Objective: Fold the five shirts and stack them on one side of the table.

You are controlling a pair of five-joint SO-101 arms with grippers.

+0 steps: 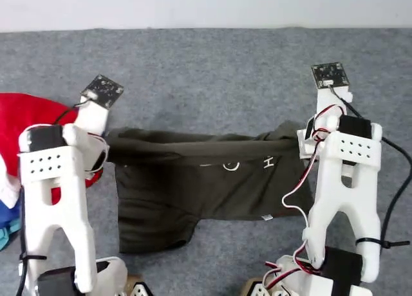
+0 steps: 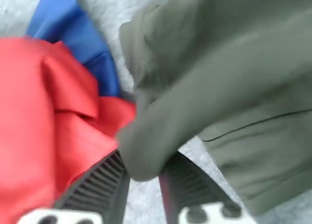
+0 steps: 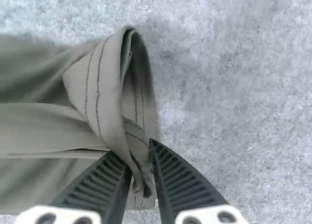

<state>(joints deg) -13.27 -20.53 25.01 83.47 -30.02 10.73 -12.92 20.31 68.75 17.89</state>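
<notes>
Olive shirt: a dark olive shirt (image 1: 193, 180) lies spread in the middle of the worktop (image 1: 212, 64), between the two arms; its far edge is gathered into a long ridge that runs from one claw to the other.
Near part of the shirt: lying flat on the grey surface towards the arm bases, with one corner reaching further down on the left arm's side; a small white label (image 1: 266, 217) sits at the near edge on the right arm's side.
Left claw: the left claw (image 2: 144, 170) pinches a thick rolled fold of the olive cloth between its ribbed black fingers (image 2: 97, 180), at the shirt's end beside the red cloth.
Right claw: the right claw (image 3: 141, 180) pinches a narrow stitched hem of the same shirt, the fingers (image 3: 92, 192) nearly pressed together with only the bunched cloth between them.
Red shirt: a red shirt (image 1: 26, 116) lies crumpled at the left arm's outer side, just beside the olive shirt's end and partly under that arm.
Blue shirt: a blue shirt (image 2: 78, 34) lies touching the red one, showing from beneath its edge.
Worktop: grey, felt-like, bare beyond the far edge of the olive shirt.
</notes>
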